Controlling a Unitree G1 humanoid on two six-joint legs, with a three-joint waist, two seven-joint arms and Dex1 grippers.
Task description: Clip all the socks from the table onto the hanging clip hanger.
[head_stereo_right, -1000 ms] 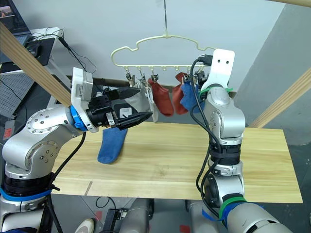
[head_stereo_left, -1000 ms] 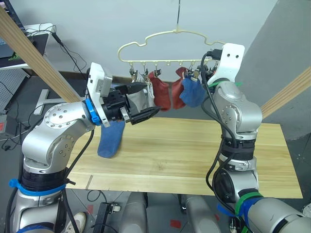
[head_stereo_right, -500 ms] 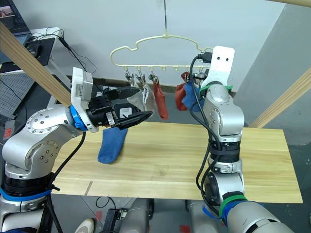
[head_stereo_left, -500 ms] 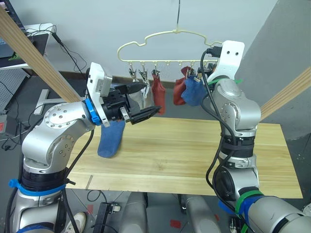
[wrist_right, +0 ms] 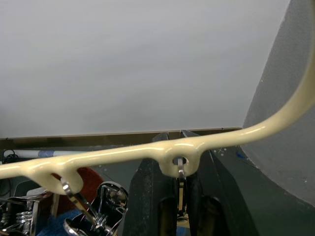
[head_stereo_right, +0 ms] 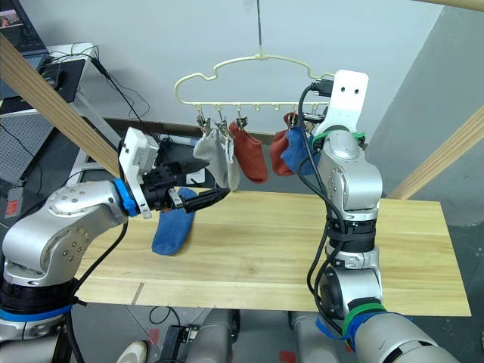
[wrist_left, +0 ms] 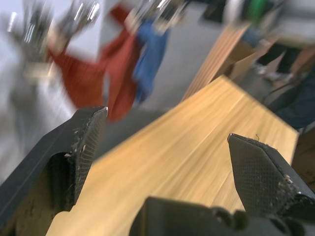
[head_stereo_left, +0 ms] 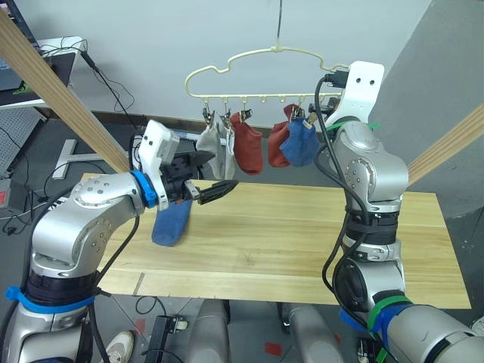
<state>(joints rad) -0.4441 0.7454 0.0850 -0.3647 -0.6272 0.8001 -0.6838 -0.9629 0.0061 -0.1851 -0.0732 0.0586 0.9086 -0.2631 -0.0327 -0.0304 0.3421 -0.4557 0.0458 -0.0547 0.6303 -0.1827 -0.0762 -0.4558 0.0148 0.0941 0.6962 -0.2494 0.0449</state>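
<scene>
Left eye view is showing the left gripper [head_stereo_left: 210, 172], fingers spread and empty, held high over the table, reaching past the last blue sock [head_stereo_left: 172, 223], which is lying lengthwise toward the robot on the table [head_stereo_left: 302, 242]

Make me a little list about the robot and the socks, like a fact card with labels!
Socks clipped up: five, two grey, two red, one blue
Sock left on table: one blue sock
Hanger: pale-yellow clip hanger, hanging from a hook
Table: light wooden table
Left gripper: open, holding nothing, held high, reaching past the blue sock on the table
Right gripper: up at the hanger's bar, fingers closed around a clip's wire
</scene>
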